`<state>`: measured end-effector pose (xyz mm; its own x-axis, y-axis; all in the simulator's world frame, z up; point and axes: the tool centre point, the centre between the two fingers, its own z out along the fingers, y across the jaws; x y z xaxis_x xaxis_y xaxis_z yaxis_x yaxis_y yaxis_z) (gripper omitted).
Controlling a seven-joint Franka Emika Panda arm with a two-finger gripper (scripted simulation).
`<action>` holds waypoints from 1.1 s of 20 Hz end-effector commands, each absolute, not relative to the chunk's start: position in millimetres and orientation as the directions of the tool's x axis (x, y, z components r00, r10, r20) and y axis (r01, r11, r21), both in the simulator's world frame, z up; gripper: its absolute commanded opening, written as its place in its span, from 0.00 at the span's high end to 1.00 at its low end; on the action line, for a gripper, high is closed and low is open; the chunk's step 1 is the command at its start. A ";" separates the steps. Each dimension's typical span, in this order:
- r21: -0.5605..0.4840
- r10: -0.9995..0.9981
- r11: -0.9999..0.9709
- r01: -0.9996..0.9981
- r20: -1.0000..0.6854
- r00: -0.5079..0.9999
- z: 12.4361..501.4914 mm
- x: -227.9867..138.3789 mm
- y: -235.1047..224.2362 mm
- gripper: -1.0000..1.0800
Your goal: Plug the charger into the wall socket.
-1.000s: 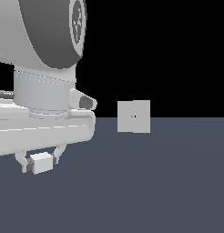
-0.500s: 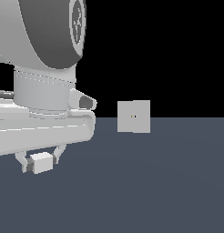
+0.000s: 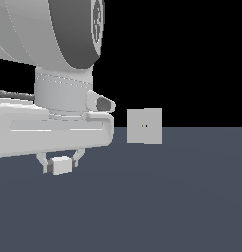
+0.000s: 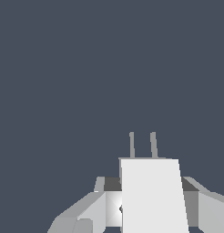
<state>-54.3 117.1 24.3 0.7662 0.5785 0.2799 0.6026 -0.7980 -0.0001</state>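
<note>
My gripper (image 3: 60, 160) is shut on the charger (image 3: 61, 166), a small off-white block held just above the dark floor at the exterior view's lower left. In the wrist view the charger (image 4: 152, 200) fills the space between my fingers (image 4: 101, 204), and its two thin prongs (image 4: 132, 144) point away from my hand. The wall socket (image 3: 144, 126), a light grey upright square plate with two tiny dark holes at its centre, stands well to the exterior view's right of the charger and somewhat higher. The wrist view does not show the socket.
The arm's large white body (image 3: 49, 123) takes up the exterior view's left half. A plain dark blue-grey floor (image 3: 167, 197) stretches under the gripper and out to the socket, with black background above it.
In the last half second the arm and the held charger have shifted toward the exterior view's right and slightly up, nearer the socket. The socket has stayed put.
</note>
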 end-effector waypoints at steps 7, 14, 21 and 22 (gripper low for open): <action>-0.002 0.345 -0.933 0.360 0.284 0.895 51.0 -19.7 67.8 1.00; -0.003 0.090 -0.996 0.095 0.285 0.954 76.0 -1.5 11.0 1.00; -0.003 -0.088 -0.996 -0.091 0.283 0.955 92.0 0.6 -30.0 1.00; -0.003 -0.106 -0.994 -0.110 0.282 0.953 93.6 0.3 -34.2 1.00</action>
<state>0.6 -27.2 90.8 0.9562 -0.0744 0.2830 -0.0768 -0.9970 -0.0024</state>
